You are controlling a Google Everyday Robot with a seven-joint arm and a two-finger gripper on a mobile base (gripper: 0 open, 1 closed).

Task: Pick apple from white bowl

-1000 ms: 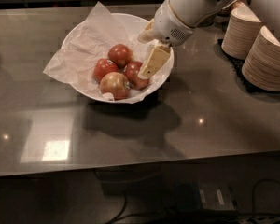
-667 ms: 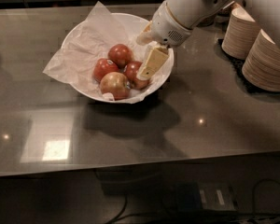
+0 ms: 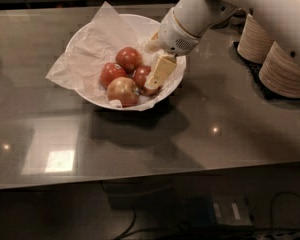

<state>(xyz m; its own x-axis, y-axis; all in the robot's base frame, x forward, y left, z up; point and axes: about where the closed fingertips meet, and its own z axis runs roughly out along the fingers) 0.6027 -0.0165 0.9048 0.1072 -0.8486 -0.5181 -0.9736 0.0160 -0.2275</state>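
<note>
The white bowl (image 3: 85, 36), lined with crumpled white paper, stands on the dark table and holds several apples. The deep-red apple (image 3: 140, 77) lies at the bowl's right side, next to another red apple (image 3: 111, 74), one further back (image 3: 128, 58) and a paler yellowish-red one (image 3: 123, 91) in front. My gripper (image 3: 149, 68) reaches into the bowl from the upper right. It is open, with one cream finger (image 3: 160, 71) lying over the right side of the deep-red apple and hiding part of it. It holds nothing.
Two stacks of tan paper bowls (image 3: 285, 66) stand on a dark mat at the right, close behind my arm (image 3: 200, 9). The table's front edge (image 3: 150, 179) runs across below the bowl, with cables on the floor beneath.
My gripper has moved slightly down and to the left, deeper into the bowl beside the deep-red apple. The apples and the bowl have not moved.
</note>
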